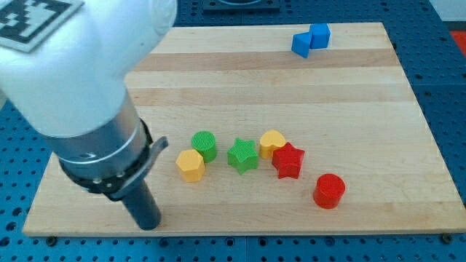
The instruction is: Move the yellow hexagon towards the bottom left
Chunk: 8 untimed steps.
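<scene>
The yellow hexagon [190, 165] lies on the wooden board [277, 80], left of centre near the view's bottom. A green round block [204, 145] touches it at its upper right. My tip [150, 223] is at the view's bottom left, below and to the left of the yellow hexagon, apart from it. A green star [242, 155] lies to the right, then a second yellow block [272, 143] touching a red star [289, 161].
A red round block [329, 191] lies at the lower right. Two blue blocks [311, 39] sit together at the board's top right. The arm's large white and dark body [80, 87] covers the board's left side. The board's bottom edge is just below my tip.
</scene>
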Motion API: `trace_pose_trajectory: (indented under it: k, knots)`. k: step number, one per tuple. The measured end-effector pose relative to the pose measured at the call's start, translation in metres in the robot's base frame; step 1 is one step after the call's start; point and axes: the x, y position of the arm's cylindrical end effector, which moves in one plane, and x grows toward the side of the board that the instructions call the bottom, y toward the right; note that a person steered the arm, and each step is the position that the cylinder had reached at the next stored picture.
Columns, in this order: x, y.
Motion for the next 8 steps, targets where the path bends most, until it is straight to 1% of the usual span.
trace_pose_trajectory:
  k: [1,2,3,4,5,7,8]
  knots:
    - [0.000,0.042]
    - [-0.011,0.090]
    - [-0.038,0.091]
    - [-0.076,0.074]
    - [-0.094,0.045]
    - [-0.094,0.037]
    - [-0.094,0.021]
